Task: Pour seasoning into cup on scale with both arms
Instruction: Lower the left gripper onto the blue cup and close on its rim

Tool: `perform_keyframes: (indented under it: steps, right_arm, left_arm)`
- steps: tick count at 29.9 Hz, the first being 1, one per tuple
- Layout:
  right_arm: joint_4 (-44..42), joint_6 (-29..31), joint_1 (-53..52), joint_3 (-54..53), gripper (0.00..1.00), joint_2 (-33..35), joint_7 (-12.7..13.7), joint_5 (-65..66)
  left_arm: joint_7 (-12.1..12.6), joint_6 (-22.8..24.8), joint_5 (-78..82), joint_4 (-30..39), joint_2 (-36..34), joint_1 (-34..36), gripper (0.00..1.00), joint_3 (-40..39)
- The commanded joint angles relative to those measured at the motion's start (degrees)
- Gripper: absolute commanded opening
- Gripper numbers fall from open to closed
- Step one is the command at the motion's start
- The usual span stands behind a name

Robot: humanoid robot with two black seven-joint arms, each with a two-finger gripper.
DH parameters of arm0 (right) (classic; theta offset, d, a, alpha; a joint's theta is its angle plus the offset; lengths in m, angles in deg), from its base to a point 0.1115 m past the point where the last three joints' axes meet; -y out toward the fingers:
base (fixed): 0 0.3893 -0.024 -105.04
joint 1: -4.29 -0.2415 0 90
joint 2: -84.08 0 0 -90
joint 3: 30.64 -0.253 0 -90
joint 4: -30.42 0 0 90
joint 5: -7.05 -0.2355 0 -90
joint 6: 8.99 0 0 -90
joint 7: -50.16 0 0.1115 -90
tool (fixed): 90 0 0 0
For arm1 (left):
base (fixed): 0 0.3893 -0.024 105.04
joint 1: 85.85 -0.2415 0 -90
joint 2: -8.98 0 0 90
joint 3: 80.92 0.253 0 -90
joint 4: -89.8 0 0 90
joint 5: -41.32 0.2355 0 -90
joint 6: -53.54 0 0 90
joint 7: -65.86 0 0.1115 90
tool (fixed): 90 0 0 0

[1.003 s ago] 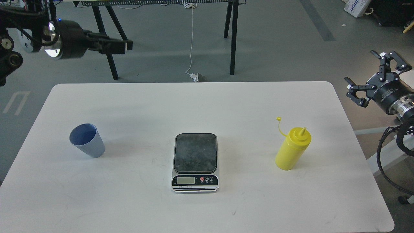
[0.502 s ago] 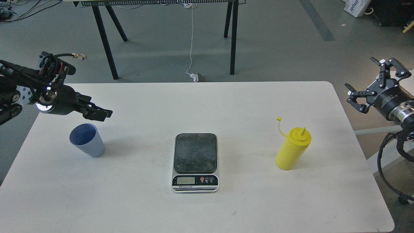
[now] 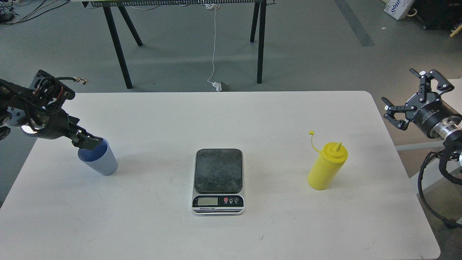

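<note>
The pale blue cup point(image 3: 101, 162) stands upright on the left of the white table point(image 3: 231, 115). My left gripper point(image 3: 88, 142) is at the cup's rim on its far-left side, its dark tip over the mouth; its fingers cannot be told apart. The scale point(image 3: 218, 173) lies in the middle of the table with nothing on its dark plate. The yellow seasoning bottle point(image 3: 326, 166) stands upright to the right of the scale, its small cap hanging off the nozzle. My right gripper point(image 3: 407, 96) is open and empty, beyond the table's right edge, above and right of the bottle.
Black trestle legs point(image 3: 260, 43) and a white cable point(image 3: 214, 47) stand on the grey floor behind the table. My right arm's cable loop point(image 3: 429, 180) hangs by the table's right edge.
My left arm has come down and back from high above the far left corner to the cup's rim. My right gripper has shifted slightly towards the table.
</note>
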Motion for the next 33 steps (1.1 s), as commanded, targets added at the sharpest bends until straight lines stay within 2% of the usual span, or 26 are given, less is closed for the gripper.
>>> perform_keyframes:
  steps: [1, 8, 16, 22, 33]
  right_arm:
    - [0.0, 0.0, 0.1, 0.1, 1.0, -0.1, 0.0, 0.0]
    - [0.0, 0.0, 0.7, 0.0, 1.0, 0.0, 0.0, 0.0]
    - [0.0, 0.0, 1.2, 0.0, 1.0, 0.0, 0.0, 0.0]
    - [0.0, 0.0, 1.3, 0.0, 1.0, 0.0, 0.0, 0.0]
    - [0.0, 0.0, 2.0, -0.1, 1.0, 0.0, -0.1, 0.1]
  left_arm:
    - [0.0, 0.0, 0.0, 0.0, 0.2, 0.3, 1.0, 0.1]
    - [0.0, 0.0, -0.1, -2.1, 2.0, 0.2, 1.0, 0.3]
    - [0.0, 0.0, -0.3, -8.5, 6.9, -0.2, 1.0, 0.4]
    - [0.0, 0.0, 0.0, -9.9, 7.3, -0.3, 1.0, 0.5]
    - [0.0, 0.0, -0.5, -11.8, 7.3, -0.3, 1.0, 7.0]
